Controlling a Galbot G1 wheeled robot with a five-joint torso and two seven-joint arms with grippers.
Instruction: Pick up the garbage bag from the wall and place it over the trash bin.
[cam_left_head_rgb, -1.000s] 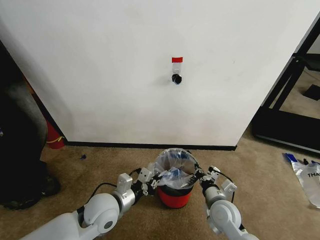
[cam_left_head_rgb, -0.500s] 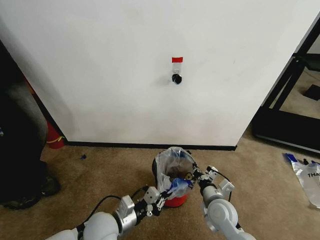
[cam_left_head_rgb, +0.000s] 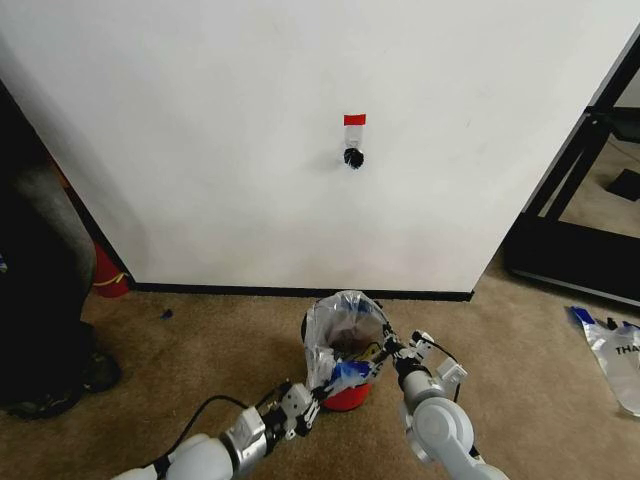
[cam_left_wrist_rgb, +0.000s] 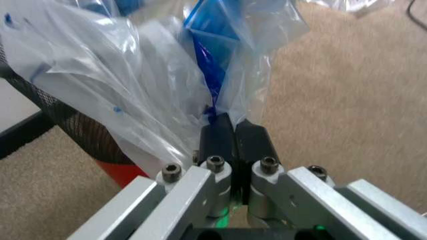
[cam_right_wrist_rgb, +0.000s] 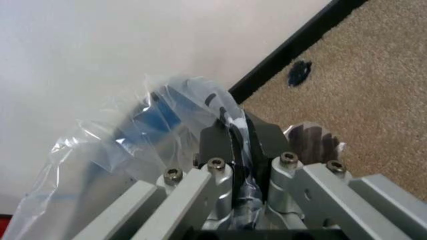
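The clear garbage bag (cam_left_head_rgb: 340, 330) with blue print is draped over the small trash bin (cam_left_head_rgb: 350, 399), whose red base shows below it. My left gripper (cam_left_head_rgb: 312, 398) is low at the bin's near side, shut on the bag's blue handle (cam_left_wrist_rgb: 212, 85). In the left wrist view the bag (cam_left_wrist_rgb: 127, 75) stretches from the gripper (cam_left_wrist_rgb: 225, 119) up over the bin's dark wall (cam_left_wrist_rgb: 77, 127). My right gripper (cam_left_head_rgb: 390, 352) is at the bin's right side, shut on the bag (cam_right_wrist_rgb: 150, 127), with its fingers (cam_right_wrist_rgb: 215, 140) pinching the film. The wall (cam_left_head_rgb: 220, 130) behind carries a red tape strip (cam_left_head_rgb: 354, 119) and a bare black hook (cam_left_head_rgb: 352, 157).
A red fire extinguisher (cam_left_head_rgb: 108, 275) stands at the left by the black baseboard (cam_left_head_rgb: 300, 291). A dark bulky shape (cam_left_head_rgb: 40, 300) fills the left edge. Another clear-and-blue plastic bag (cam_left_head_rgb: 618, 362) lies on the carpet at the right, near a black frame (cam_left_head_rgb: 575, 190).
My left gripper has drawn back toward me and lower with the bag's handle, pulling the film down over the bin's near side. The right gripper has barely moved.
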